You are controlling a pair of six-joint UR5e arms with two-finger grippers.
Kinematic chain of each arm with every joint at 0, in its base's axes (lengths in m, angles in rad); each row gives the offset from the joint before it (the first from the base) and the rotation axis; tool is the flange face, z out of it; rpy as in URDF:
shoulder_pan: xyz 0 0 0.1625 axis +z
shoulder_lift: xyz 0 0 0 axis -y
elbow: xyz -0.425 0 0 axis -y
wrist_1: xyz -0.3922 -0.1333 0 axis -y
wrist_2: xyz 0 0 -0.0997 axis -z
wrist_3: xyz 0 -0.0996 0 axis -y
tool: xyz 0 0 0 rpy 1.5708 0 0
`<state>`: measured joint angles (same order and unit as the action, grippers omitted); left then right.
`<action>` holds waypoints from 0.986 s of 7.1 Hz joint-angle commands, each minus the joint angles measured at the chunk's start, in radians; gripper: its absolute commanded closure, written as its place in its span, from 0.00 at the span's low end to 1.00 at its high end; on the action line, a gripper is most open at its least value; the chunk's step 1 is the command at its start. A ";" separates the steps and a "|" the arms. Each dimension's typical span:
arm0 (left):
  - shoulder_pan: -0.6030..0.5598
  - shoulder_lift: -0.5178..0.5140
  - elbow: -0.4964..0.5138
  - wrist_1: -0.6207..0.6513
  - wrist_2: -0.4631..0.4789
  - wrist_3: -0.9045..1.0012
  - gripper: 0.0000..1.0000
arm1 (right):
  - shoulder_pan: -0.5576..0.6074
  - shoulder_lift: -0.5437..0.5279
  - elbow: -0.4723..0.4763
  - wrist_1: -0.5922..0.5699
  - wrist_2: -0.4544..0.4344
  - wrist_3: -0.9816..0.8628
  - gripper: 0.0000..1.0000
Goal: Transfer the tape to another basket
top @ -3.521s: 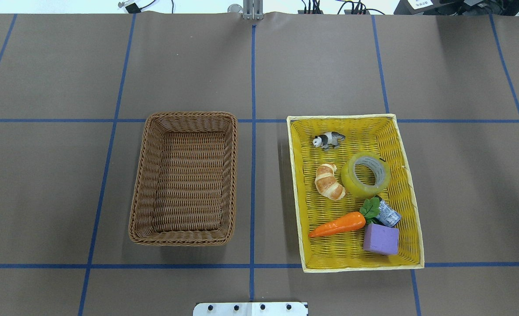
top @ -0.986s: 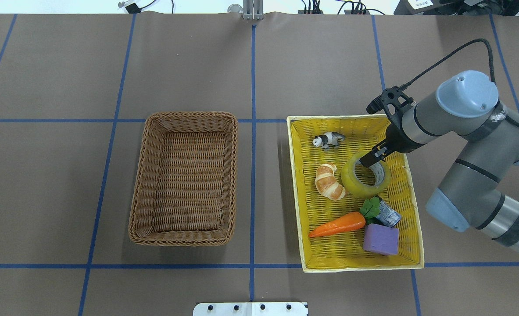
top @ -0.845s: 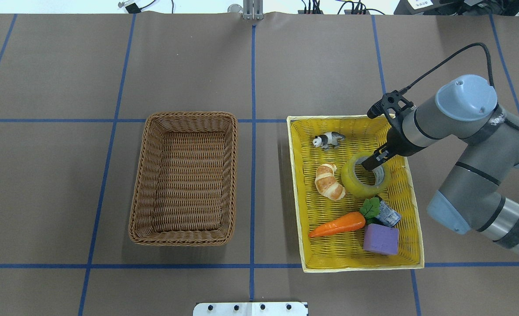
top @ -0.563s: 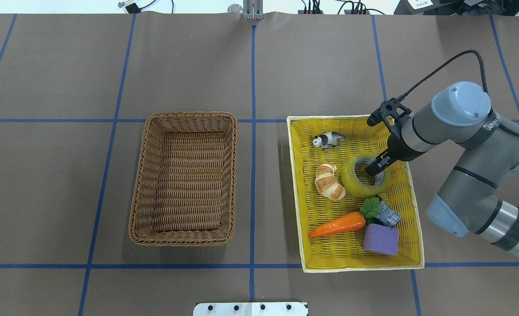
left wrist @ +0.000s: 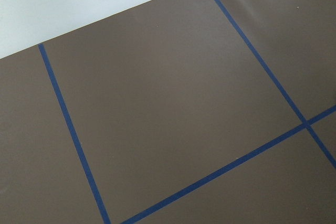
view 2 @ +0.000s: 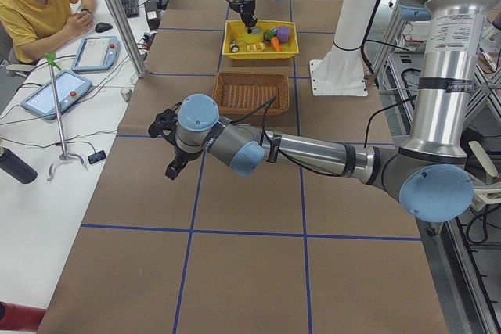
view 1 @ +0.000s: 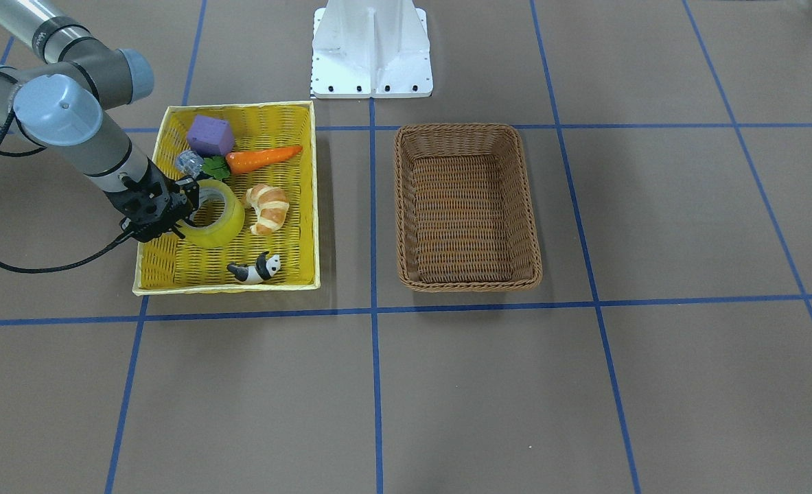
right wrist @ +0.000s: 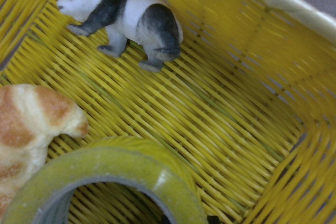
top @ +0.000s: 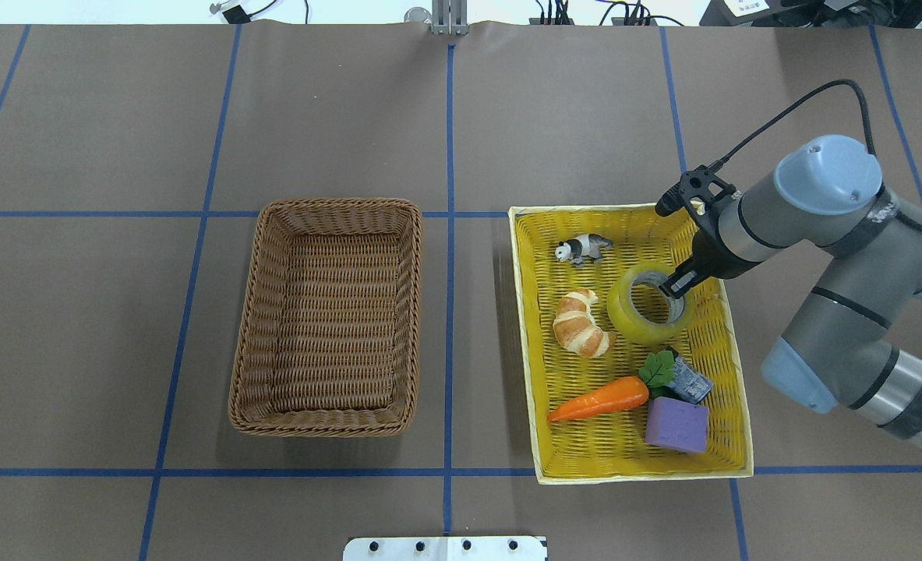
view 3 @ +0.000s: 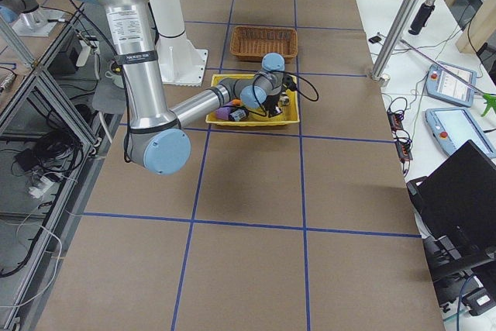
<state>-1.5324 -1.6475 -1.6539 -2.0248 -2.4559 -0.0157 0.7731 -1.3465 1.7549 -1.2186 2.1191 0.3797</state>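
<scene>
A moment ago my right fingers (top: 672, 285) stood in the middle of the hole of the wide roll of translucent yellow-green packing tape (top: 629, 321). Now they have slid to the roll's far right wall, at the edge of its grey-white core. The roll has shifted a little with them, and the striped toy croissant (top: 580, 322) touching its left side has turned slightly. I take that to mean I am in contact with the tape and about to grip it, with the lift and the carry not yet begun.

My right fingers look set close together at the wall. From above they read as one dark bar, and my right wrist camera barely shows them, so I cannot tell whether they pinch the wall or merely lean on it. The tape lies in the bright yellow woven tray (top: 624, 453), near its right side. The rectangular brown wicker basket (top: 340, 204) stands well apart to the left on the brown table (top: 79, 327).

My left fingers (view 2: 171, 170) hang over bare table far from both baskets. I cannot tell how far open they are.
</scene>
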 commanded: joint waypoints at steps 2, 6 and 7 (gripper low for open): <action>0.000 -0.018 -0.023 0.000 -0.002 -0.004 0.01 | 0.215 0.007 0.032 0.010 0.085 0.016 1.00; 0.156 -0.127 -0.076 -0.223 -0.002 -0.461 0.00 | 0.278 0.140 0.025 0.014 0.064 0.248 1.00; 0.223 -0.174 -0.075 -0.329 0.003 -0.668 0.00 | 0.253 0.170 0.029 0.045 0.043 0.365 1.00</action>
<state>-1.3909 -1.7768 -1.7259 -2.2212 -2.4568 -0.4455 1.0450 -1.2218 1.7820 -1.1980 2.1808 0.6125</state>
